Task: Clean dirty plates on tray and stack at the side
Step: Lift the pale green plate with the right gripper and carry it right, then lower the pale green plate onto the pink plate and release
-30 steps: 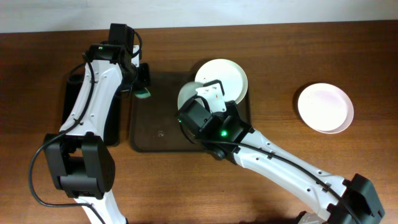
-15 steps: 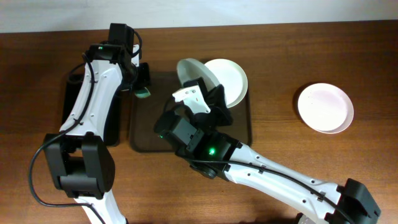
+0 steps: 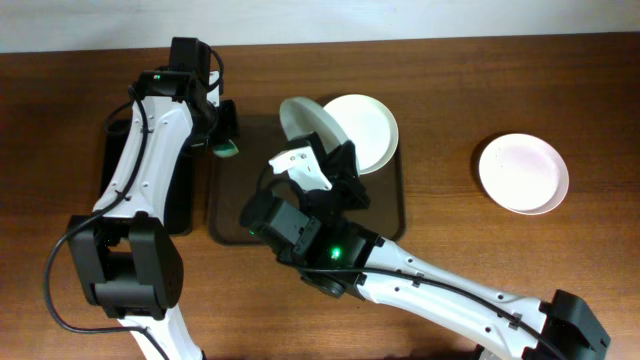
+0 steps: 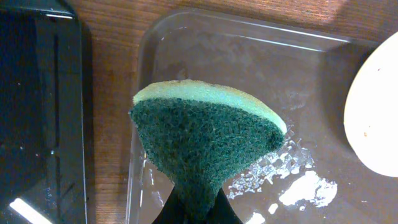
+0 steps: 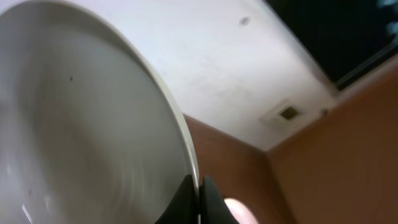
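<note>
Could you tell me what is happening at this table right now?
The right gripper pinches the rim of one white plate, holding it tilted above the brown tray. The left gripper holds a green sponge over the tray's left end, not touching that plate. A second plate lies at the tray's far right corner, and a third plate sits by itself on the table to the right.
</note>
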Robot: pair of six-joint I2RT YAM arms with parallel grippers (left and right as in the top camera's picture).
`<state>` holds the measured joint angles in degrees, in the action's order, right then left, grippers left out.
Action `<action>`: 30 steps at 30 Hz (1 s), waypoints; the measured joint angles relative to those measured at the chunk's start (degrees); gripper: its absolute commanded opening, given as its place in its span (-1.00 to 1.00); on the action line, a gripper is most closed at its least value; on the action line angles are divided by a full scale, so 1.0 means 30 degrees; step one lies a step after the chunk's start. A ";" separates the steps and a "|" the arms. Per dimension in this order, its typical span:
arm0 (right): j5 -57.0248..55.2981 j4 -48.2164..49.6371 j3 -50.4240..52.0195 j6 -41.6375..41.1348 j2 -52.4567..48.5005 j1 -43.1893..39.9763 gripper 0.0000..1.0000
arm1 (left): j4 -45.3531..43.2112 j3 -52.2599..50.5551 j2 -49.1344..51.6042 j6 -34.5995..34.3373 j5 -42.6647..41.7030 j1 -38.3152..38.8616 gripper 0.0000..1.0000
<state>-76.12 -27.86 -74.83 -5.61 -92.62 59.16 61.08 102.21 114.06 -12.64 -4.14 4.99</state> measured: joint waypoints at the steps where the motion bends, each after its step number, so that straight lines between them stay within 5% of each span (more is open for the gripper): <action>1: 0.1195 -0.0882 -0.0007 -0.0976 0.0000 -0.0153 -0.92 | -0.0007 0.0000 0.0000 0.0000 0.0007 0.0007 -0.99; 8: 1.9460 -0.2820 0.0000 -0.6229 0.0000 -0.6062 -0.92 | -0.0080 -0.0007 0.0000 0.0007 0.0007 0.0007 -0.99; 9: 2.4859 -0.2863 0.0000 -0.6630 -0.0007 -0.8801 -0.92 | -0.0095 -0.0007 0.0000 0.0007 0.0007 0.0007 -0.99; 13: 3.2436 -0.3373 0.0000 -0.7140 0.0000 -1.5169 -0.92 | -0.0080 -0.0007 0.0000 0.0000 0.0007 0.0000 -0.99; 18: 3.3966 -0.5304 0.0000 -0.7235 0.0000 -2.2666 -0.92 | -0.0080 -0.0007 0.0000 0.0007 0.0000 0.0000 -0.99; 23: 3.0753 -0.6885 -0.0007 -0.7424 -0.0007 -2.9266 -0.92 | -0.0080 -0.0007 0.0000 0.0000 0.0000 0.0007 -0.99; 30: 2.5900 -0.6929 -0.0007 -0.7424 -0.0291 -3.1598 -0.92 | -0.0124 -0.0007 0.0000 0.0007 0.0000 0.0000 -0.99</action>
<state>1.58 -48.64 -74.85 -27.88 -93.49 -35.64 60.71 102.19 114.06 -12.62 -4.14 4.99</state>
